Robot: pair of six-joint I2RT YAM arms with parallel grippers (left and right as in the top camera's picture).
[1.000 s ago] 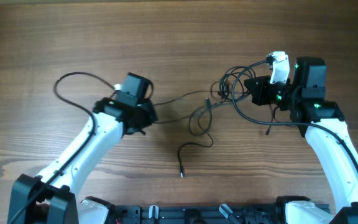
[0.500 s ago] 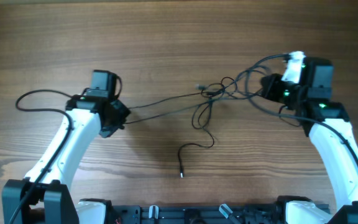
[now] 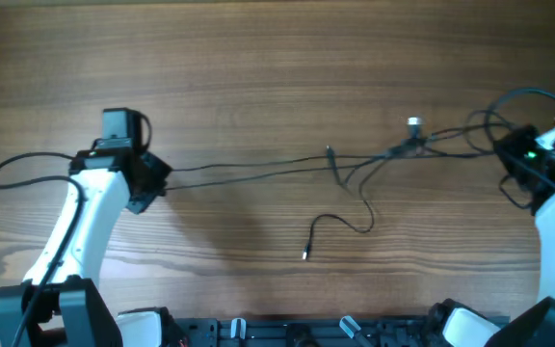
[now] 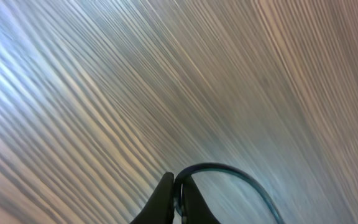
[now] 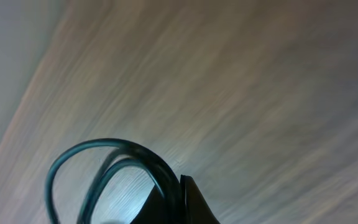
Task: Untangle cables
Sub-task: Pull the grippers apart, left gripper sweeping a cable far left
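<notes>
The left end effector (image 3: 160, 179) and right end effector (image 3: 509, 157) are pinching cables (image 3: 258, 168) running 9-to-3 o'clock; the tangle (image 3: 400, 148) is sitting nearer right.

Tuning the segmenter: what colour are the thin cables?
Black cables, on the brown wood-grain table; clearest in the overhead view.

Wooden table (image 3: 258, 58), brown grain running side to side, and across its middle the thin black cables (image 3: 403, 146) stretch in a long, nearly straight line. Right of centre they bunch up beside a small white plug (image 3: 412, 122). Below that, one loose end (image 3: 340, 222) curls flat on the wood, its tip (image 3: 305, 254) toward the near edge.
</notes>
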